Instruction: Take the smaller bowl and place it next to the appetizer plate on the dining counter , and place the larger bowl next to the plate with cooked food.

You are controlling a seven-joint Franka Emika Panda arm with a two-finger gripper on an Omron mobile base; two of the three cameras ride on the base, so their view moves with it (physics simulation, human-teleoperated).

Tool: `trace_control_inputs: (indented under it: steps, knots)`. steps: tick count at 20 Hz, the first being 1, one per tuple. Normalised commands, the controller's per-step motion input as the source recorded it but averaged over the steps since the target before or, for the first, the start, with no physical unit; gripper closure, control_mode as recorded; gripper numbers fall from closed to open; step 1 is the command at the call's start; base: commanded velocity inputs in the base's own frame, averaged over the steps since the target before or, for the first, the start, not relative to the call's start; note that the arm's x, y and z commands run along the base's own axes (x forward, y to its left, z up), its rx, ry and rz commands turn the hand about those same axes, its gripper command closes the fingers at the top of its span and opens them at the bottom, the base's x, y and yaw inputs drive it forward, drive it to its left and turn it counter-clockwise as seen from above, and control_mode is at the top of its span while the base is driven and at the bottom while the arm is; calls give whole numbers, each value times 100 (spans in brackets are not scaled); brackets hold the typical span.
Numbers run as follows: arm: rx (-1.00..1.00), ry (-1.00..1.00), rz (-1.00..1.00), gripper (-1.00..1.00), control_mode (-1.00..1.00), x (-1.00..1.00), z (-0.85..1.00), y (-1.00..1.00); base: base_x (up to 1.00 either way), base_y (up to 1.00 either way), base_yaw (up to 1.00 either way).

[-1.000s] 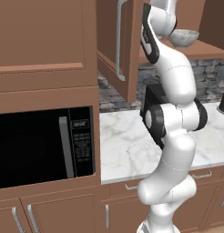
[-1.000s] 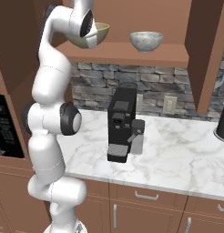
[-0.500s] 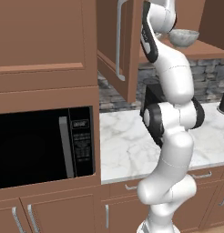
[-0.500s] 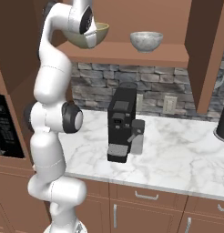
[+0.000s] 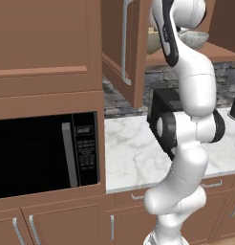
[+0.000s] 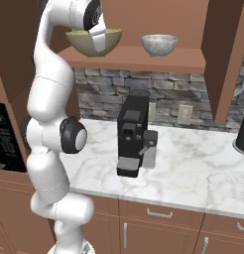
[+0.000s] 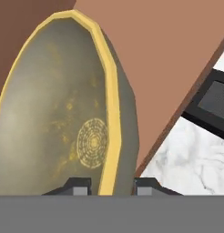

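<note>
The arm (image 5: 186, 43) hides part of the larger bowl (image 5: 154, 42).

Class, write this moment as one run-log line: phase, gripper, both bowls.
phase: grasp | gripper: shut on larger bowl rim | smaller bowl: on shelf, untouched

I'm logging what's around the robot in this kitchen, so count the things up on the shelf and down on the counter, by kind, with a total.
Bowls: 2, the larger bowl with the gripper closed on its rim, and the smaller bowl, both on the shelf
Coffee machines: 1, the black coffee machine on the counter
Microwaves: 1, the microwave
Total: 4
</note>
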Motion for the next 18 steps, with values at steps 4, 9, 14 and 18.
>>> trace_control_inputs:
  steps: [4, 9, 14, 18]
  knots:
    - [2, -8, -10, 100, -100, -100, -45, -32, 0, 0, 0]
    - [6, -13, -5, 100, -100, -100, -54, -45, 0, 0, 0]
    - [1, -41, 0, 100, -100, -100, -75, -7, 0, 0, 0]
    - [8, -45, 0, 100, -100, -100, -8, 0, 0, 0, 0]
